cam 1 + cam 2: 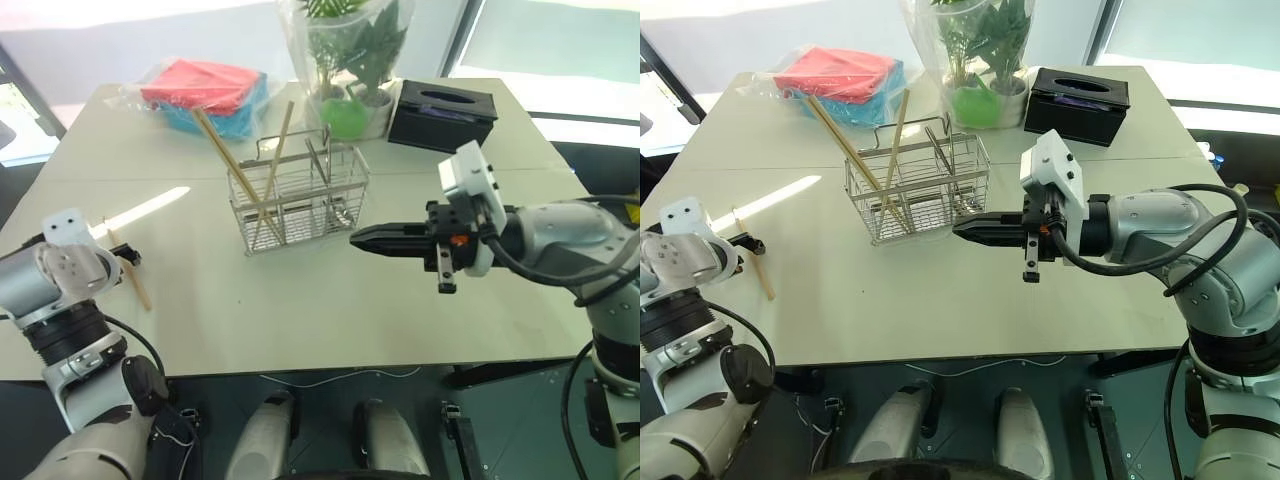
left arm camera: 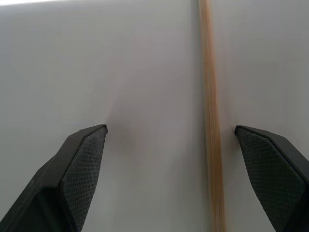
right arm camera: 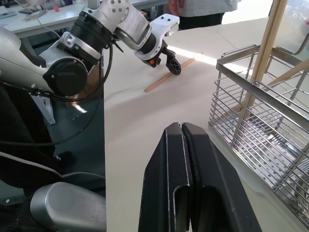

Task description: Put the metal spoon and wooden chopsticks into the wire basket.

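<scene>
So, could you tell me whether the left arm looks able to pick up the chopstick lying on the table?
Probably yes: the left gripper is over the chopstick with jaws open on either side of it, and nothing lies between.

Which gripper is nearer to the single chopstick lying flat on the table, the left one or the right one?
Left. The left gripper hangs open directly over the loose chopstick, one finger either side. The right gripper is shut beside the wire basket, far off.

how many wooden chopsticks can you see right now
4: three wooden chopsticks stand leaning in the wire basket, one lies on the table by the left gripper. More may be hidden.
</scene>
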